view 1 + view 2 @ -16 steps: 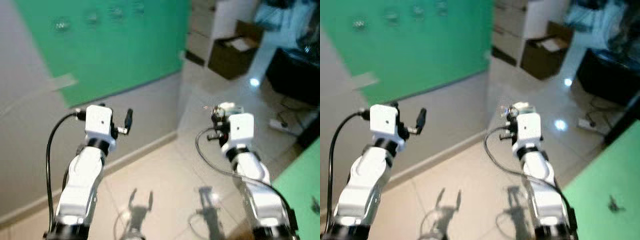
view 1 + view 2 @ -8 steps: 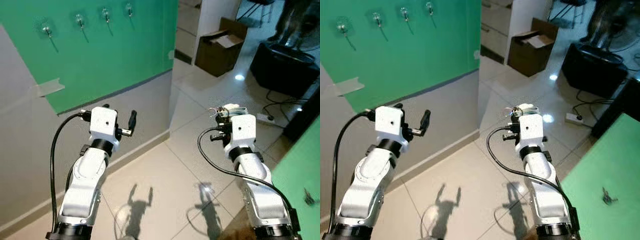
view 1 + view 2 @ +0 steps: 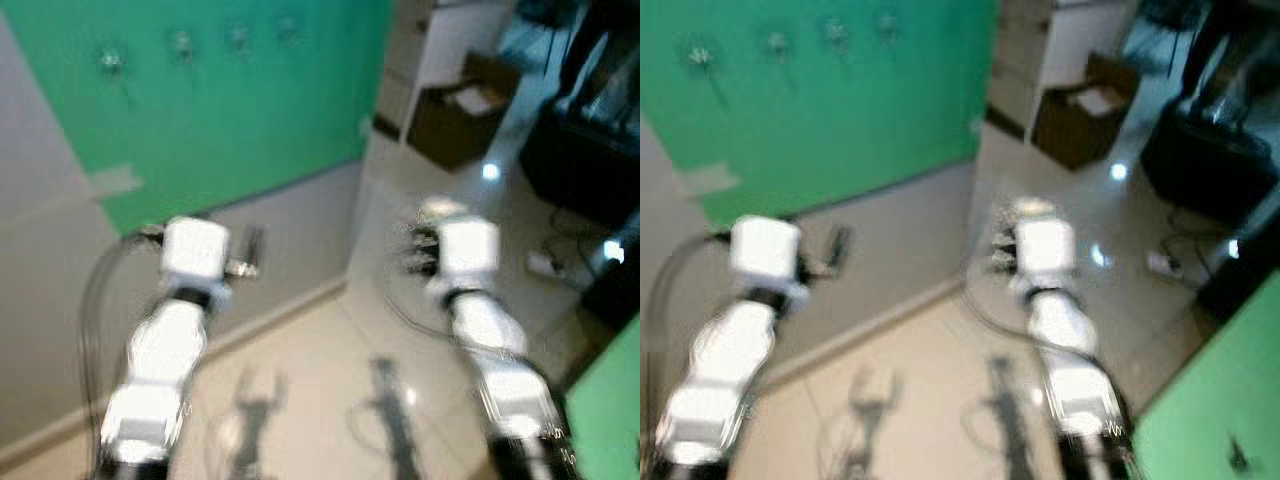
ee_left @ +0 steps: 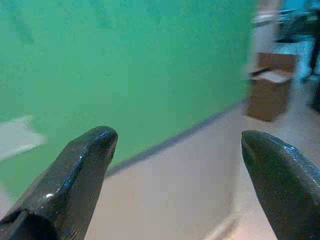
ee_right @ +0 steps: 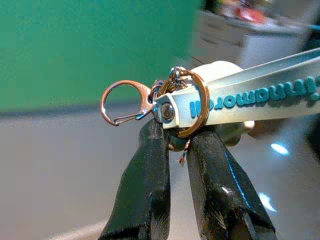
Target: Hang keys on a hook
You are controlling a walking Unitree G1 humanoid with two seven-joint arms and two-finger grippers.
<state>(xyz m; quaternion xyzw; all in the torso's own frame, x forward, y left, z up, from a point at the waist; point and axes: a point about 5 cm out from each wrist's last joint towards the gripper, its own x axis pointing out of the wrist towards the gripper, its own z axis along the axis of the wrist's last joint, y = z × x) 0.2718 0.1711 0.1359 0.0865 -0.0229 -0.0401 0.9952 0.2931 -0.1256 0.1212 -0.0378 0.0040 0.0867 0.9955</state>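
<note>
- Keys (image 5: 175, 100): one bunch, centre of the right wrist view; a copper split ring, a copper lobster clasp jutting to the left, and a white strap with teal lettering running off to the upper right.
- Right gripper (image 5: 176, 145): I have its two black fingers clenched on the bunch just under the ring; in the head views it sits right of centre, raised over the floor.
- Left gripper (image 4: 175, 145): fingers spread wide, nothing between them, facing the green panel (image 3: 230, 110).
- Hooks (image 3: 110, 62): I count four, in a row across the upper left of the left eye view, on the green panel; blurred, well apart from the keys.
- Cardboard box (image 3: 458, 122): one, open, upper right of the frame.
- Handling note: my judgement is that I am on the approach; I would steady the view first, then offer the open loop of the clasp or ring to one hook, keeping the strap hanging clear.
</note>
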